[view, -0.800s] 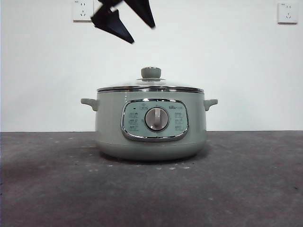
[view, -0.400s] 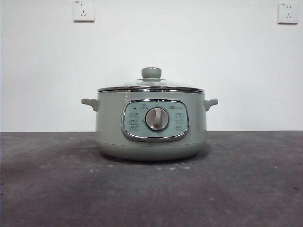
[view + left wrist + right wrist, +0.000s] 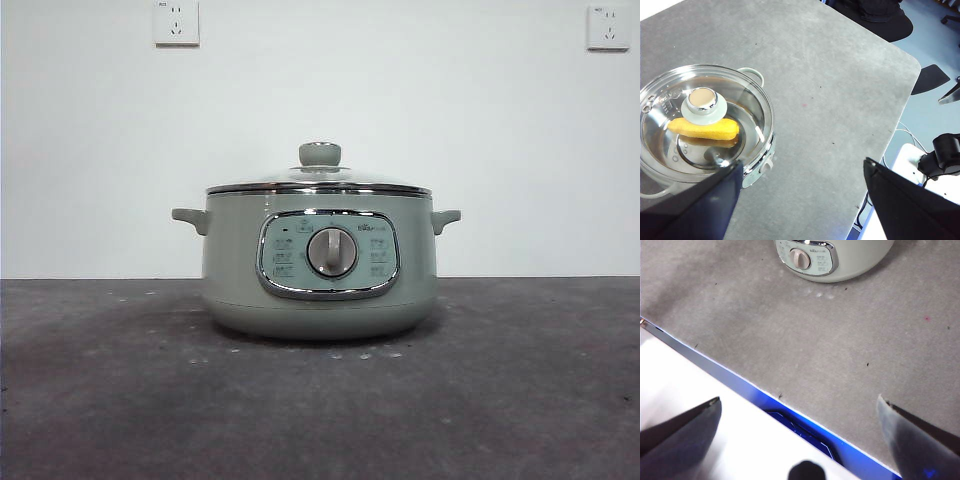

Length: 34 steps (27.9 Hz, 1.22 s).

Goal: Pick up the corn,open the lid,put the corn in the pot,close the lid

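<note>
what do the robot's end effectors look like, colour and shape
Both show only in the wrist views. The left end effector has two black, matte jaws, broad and wedge-shaped, tapering to pointed tips. The right end effector has the same flat, dark, tapering jaws. No cables or markings show on either.

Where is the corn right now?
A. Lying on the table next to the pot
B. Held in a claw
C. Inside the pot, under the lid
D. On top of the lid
C. The left wrist view shows the corn lying inside the pot, seen through the glass lid.
</note>
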### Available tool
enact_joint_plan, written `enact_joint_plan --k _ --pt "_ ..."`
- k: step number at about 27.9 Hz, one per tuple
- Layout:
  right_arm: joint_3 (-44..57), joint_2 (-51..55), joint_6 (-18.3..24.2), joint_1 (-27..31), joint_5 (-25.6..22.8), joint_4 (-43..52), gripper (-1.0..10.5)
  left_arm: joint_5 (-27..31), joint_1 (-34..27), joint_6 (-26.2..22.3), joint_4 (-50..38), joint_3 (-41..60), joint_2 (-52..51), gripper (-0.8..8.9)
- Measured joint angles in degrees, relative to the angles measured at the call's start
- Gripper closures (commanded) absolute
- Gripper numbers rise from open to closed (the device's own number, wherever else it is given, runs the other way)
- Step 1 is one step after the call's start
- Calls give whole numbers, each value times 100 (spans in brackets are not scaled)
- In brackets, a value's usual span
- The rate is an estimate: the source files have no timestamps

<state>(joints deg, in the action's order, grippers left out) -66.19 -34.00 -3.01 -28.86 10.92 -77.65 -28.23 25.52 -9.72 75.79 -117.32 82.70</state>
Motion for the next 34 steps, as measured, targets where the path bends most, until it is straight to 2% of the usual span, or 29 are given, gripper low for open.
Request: enact_joint_plan --k 4,6,7,9,10,11,12,17,23,34 --pt "0 2 0 0 0 0 415 2 0 35 0 0 0 418" --pt "0 2 0 0 0 0 437 2 0 37 0 0 0 537" --pt "0 0 0 0 0 0 499 2 0 42 0 0 0 617" --pt "0 0 0 0 0 0 714 2 0 66 0 0 0 794" --pt "0 0 0 0 0 0 813 0 0 77 0 0 0 834" --pt "0 0 0 0 0 0 917 2 0 79 0 0 0 820" --pt "0 0 0 0 0 -2 973 0 0 79 0 0 0 821" --pt "0 0 0 0 -70 0 952 2 0 79 0 0 0 819" --pt "0 0 -192 0 -249 0 946 2 0 98 0 0 0 817" --pt "0 0 -238 0 -892 0 946 37 0 90 -2 0 0 820"
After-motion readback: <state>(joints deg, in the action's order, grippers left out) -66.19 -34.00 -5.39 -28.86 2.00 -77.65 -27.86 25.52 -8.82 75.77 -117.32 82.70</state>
